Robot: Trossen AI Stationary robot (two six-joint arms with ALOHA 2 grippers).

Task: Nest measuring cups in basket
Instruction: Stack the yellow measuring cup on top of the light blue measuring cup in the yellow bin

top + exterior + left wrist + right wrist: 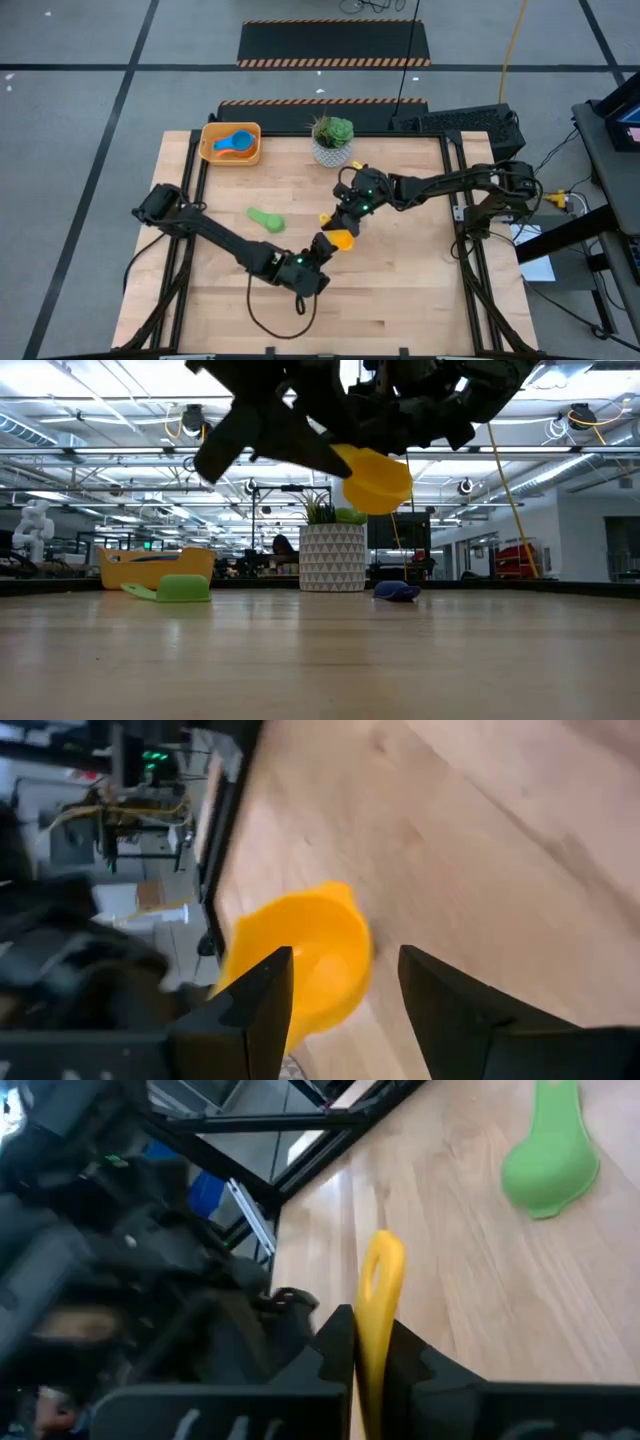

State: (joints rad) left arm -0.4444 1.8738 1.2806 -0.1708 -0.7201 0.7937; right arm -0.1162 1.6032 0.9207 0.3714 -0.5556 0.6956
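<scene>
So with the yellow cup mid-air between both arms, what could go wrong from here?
The right gripper pinches only the yellow cup by its thin handle, so the cup could twist or slip. The left gripper has open fingers around the bowl; pulling away, it might knock the cup loose. The basket already holds a light blue cup, so nesting could misalign.

A grey floor (90, 120) with dark lines surrounds the wooden table (400, 270); beyond, ceiling lights (120, 415) and what may be shelving
</scene>
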